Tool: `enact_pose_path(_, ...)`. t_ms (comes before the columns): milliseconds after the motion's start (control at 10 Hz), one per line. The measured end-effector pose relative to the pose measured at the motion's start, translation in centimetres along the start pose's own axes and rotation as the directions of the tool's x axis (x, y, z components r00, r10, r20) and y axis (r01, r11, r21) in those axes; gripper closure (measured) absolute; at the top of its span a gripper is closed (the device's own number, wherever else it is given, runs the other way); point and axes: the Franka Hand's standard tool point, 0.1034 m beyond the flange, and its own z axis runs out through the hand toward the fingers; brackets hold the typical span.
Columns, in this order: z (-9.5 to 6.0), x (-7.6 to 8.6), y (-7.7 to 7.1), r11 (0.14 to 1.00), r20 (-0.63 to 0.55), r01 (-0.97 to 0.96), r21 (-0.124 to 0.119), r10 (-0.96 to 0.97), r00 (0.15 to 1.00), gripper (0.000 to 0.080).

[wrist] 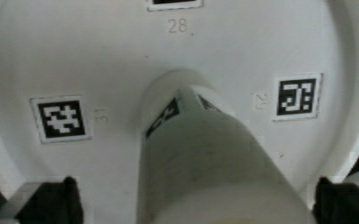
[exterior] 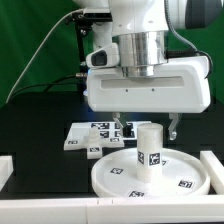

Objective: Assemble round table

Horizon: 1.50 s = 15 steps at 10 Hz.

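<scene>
**Figure. The jaws over the disc and leg, exterior and wrist views.**

**Holder and contents.** The round rimmed disc [exterior: 165, 175] [wrist: 87, 50] lies flat on the black table [exterior: 40, 140], towards the near side. Inside its rim the short leg [exterior: 149, 150] [wrist: 202, 160] stands upright near the middle. Its foot is on the disc floor, among the small square tags printed there. I see nothing else in the disc.

**Jaws.** I read them as spread wide and holding nothing. The two fingertips [wrist: 51, 200] sit far out on either side of the leg, with clear gaps to it. In the exterior view they hang at about the height of the leg's top, one on each side. The broad white hand body is directly above.

**Surroundings.** The cross-shaped base [exterior: 78, 137] lies flat on the table. It is behind the disc and towards the exterior view's left, near the rim. I cannot tell whether it touches the rim. A white cable [exterior: 30, 60] runs down the backdrop on the same side, well apart from the parts.

**Edges and room.** White border strips [exterior: 213, 165] close the table at both sides and along the front. The disc's near rim lies close to the front strip, and its rim on the exterior view's right is close to that side strip. The bare table at the exterior view's left is the widest open ground.
</scene>
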Motion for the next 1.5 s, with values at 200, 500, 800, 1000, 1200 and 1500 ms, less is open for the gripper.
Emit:
enact_pose_path(200, 0.04, 0.17, -0.09, 0.966, -0.01, 0.258, -0.004, -0.258, 0.966, 0.015)
enact_pose_path(500, 0.06, 0.18, -0.08, 0.946, -0.005, 0.324, -0.015, -0.324, 0.946, 0.0266)
enact_pose_path(800, 0.08, 0.16, -0.07, 0.962, -0.006, 0.271, -0.014, -0.271, 0.963, 0.0393)
enact_pose_path(1000, 0.15, -0.03, -0.28, 0.999, -0.038, 0.024, -0.022, -0.025, 0.999, 0.0393)
enact_pose_path(1200, 0.09, -0.15, -0.11, 0.977, -0.04, -0.21, -0.027, 0.209, 0.977, 0.0393)
enact_pose_path(1500, 0.05, -0.36, -0.01, 0.791, -0.045, -0.612, -0.023, 0.611, 0.791, 0.0393)
